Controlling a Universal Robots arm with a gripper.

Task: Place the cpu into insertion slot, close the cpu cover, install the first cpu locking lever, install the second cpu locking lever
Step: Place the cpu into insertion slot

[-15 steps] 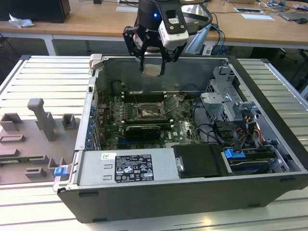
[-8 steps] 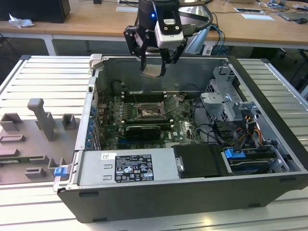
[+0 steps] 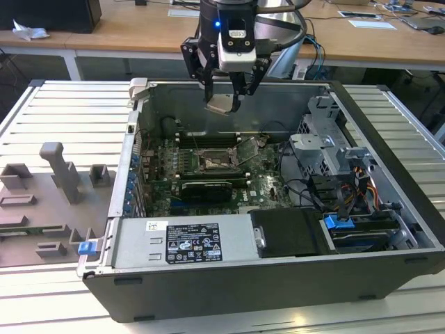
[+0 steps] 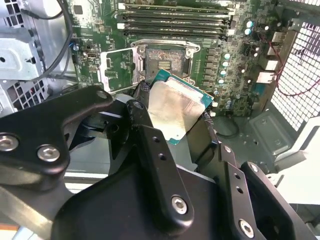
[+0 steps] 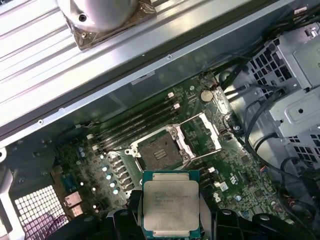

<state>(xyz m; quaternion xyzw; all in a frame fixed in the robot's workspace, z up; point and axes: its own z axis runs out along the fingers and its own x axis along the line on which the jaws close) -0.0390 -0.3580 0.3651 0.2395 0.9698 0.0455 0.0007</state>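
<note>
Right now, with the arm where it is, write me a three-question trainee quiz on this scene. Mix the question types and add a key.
1. True or false: the cpu sits in the slot.
2. Pick one. The cover is: A) shut over the slot; B) swung open beside the slot; C) held in the jaws.
3. Fill in the blank: above the open case, the jaws are shut on the ____.

Key: 1 false, since the slot lies bare; 2 B; 3 cpu.
</note>
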